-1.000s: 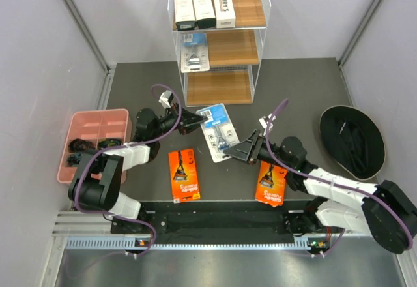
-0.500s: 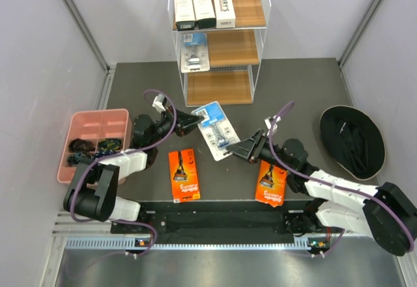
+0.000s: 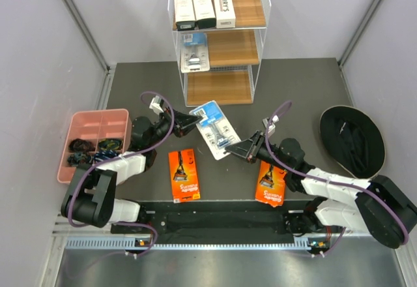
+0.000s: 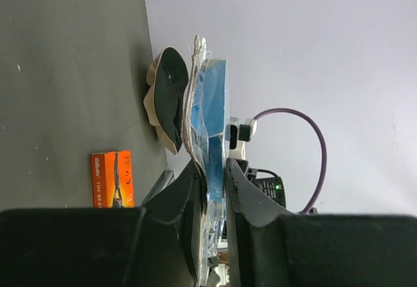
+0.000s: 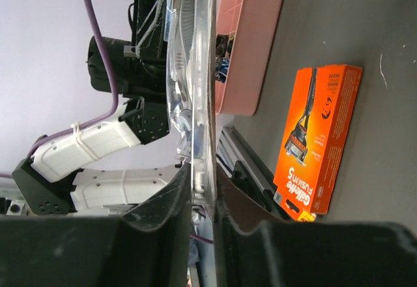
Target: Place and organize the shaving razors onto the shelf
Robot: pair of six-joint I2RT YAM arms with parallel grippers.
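A blue-clear blister pack point(image 3: 214, 129) hangs above the table, held at both ends. My left gripper point(image 3: 187, 123) is shut on its upper left end and my right gripper point(image 3: 238, 148) on its lower right end. Each wrist view shows the pack edge-on between the jaws, in the left point(image 4: 210, 120) and in the right point(image 5: 199, 72). Two orange boxes point(image 3: 184, 173) point(image 3: 272, 182) lie flat near the front. The shelf point(image 3: 220, 42) holds three white boxes point(image 3: 204, 7) on its top tier and a second blister pack point(image 3: 193, 51) on the middle tier.
A pink compartment tray point(image 3: 86, 122) with dark small items sits at the left, beside the left arm. A black round hat-like object point(image 3: 352, 140) lies at the right. Grey walls close in both sides.
The blister pack has shifted slightly left and away, with both grippers now shut on it. The left arm has drawn back a little to the left.
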